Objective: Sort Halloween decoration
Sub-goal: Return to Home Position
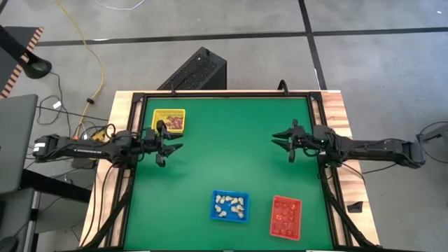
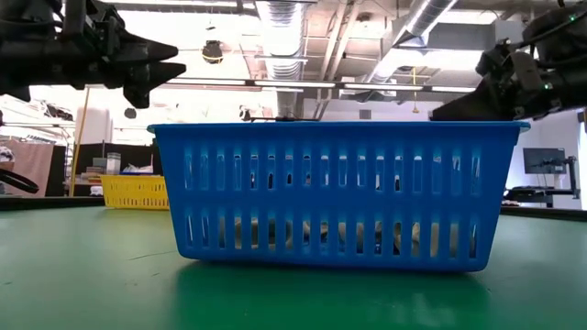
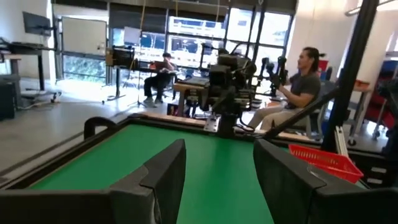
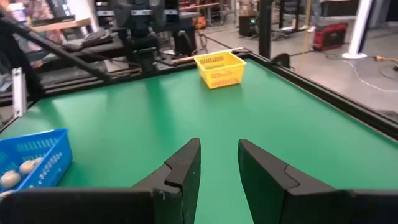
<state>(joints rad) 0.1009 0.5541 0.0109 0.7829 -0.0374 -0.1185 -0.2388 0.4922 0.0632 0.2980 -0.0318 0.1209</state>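
The Halloween decoration lies sorted in three trays: dark and orange pieces in the yellow tray (image 1: 169,121) at the far left, whitish pieces (image 1: 229,205) in the blue tray (image 1: 230,206) near the front, red ones in the red tray (image 1: 285,216). My left gripper (image 1: 170,144) stands open above the table's left edge, beside the yellow tray, with nothing between its fingers (image 3: 219,174). My right gripper (image 1: 283,142) stands open above the table's right side, also empty (image 4: 219,163).
The green mat (image 1: 231,150) lies bare between the two grippers. A black frame (image 1: 224,94) rims the table. In the low view the blue tray (image 2: 335,192) fills the middle. People sit at desks beyond the table (image 3: 298,87).
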